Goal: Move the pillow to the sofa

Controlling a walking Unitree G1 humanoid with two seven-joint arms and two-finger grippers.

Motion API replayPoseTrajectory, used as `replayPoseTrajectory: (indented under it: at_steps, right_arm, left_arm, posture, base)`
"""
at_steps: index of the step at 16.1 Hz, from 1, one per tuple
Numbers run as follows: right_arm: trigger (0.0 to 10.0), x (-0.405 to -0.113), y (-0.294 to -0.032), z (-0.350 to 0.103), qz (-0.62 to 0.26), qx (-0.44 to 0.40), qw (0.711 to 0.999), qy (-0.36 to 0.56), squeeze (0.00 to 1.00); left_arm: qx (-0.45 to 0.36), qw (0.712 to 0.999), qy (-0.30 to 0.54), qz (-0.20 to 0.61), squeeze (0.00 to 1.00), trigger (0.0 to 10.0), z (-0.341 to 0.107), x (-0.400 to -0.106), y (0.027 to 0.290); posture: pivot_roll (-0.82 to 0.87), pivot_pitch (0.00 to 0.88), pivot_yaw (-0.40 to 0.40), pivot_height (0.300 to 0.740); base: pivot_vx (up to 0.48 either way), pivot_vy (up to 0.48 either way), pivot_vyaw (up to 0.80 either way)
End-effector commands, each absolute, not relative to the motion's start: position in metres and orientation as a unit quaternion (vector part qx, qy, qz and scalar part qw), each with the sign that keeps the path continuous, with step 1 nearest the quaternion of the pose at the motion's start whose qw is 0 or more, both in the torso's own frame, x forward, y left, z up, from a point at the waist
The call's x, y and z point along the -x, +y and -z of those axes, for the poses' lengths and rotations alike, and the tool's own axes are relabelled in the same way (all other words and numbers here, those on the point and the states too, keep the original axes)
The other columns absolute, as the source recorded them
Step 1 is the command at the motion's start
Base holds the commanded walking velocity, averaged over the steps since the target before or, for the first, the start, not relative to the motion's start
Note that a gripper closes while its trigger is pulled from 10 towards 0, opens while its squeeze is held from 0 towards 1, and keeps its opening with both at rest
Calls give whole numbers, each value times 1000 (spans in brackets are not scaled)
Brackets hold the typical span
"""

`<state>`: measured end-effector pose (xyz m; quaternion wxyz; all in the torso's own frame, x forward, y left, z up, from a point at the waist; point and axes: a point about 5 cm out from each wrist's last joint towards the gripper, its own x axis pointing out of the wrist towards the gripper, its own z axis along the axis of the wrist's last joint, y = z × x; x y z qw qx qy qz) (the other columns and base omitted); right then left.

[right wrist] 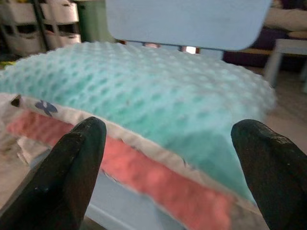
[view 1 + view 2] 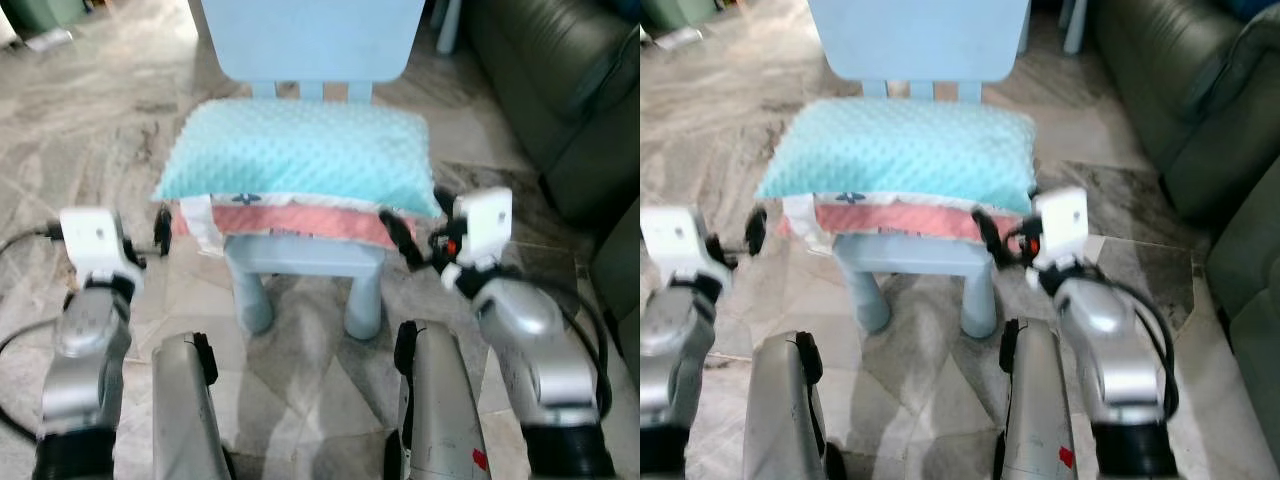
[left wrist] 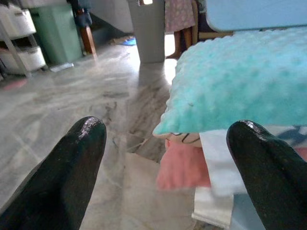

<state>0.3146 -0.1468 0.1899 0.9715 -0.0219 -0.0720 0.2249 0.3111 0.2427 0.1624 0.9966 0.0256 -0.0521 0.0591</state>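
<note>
Where the head camera looks down, the turquoise dotted pillow lies flat on the seat of a small light-blue child's chair, over a pink-and-white folded cloth whose edge hangs past the seat front. The left gripper sits at the pillow's 8 o'clock corner, just beside it. The right gripper sits at the 4 o'clock corner, its black fingers near the cloth edge. A dark green leather sofa stands at 2 o'clock, apart from the chair, on a marble tile floor.

In the left wrist view, both fingers are spread wide; the pillow corner and the pink cloth fold lie between them, untouched. A green cabinet and a grey bin stand at the far side of the floor.

In the right wrist view, the fingers are spread wide, with the pillow's long side and the pink cloth band between them, no contact visible. The chair back rises behind.
</note>
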Motion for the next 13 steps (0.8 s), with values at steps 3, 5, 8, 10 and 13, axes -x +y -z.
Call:
replayPoseTrajectory:
  at_steps: [3, 5, 8, 10, 13]
  right_arm:
    - [10000, -334, -142, -209, -249, 23, 964, -94, 0]
    - [10000, -353, -138, -228, -238, 31, 963, -124, 0]
    - [10000, -377, -139, -259, -177, 31, 968, -174, 0]
    - [10000, -387, -139, -271, -137, 40, 970, -196, 0]
    - [10000, -398, -144, -276, -99, 22, 977, -189, 0]
  left_arm:
    - [-5, 994, -62, -91, 0, 10000, -177, -333, 259]
    - [39, 992, -83, -90, 0, 10000, -198, -361, 259]
    - [58, 990, -102, -76, 0, 10000, -226, -389, 247]
    - [69, 988, -119, -73, 0, 10000, -242, -399, 241]
    - [95, 983, -137, -80, 0, 10000, -262, -406, 240]
  posture:
    - [-74, 240, 11, 378]
    - [-69, 277, 4, 378]
    - [-85, 307, 13, 378]
    - [-86, 319, 14, 378]
    - [-81, 336, 14, 378]
  base:
    - [0, 0, 0]
    - [0, 0, 0]
    - [0, 0, 0]
    - [0, 0, 0]
    - [0, 0, 0]
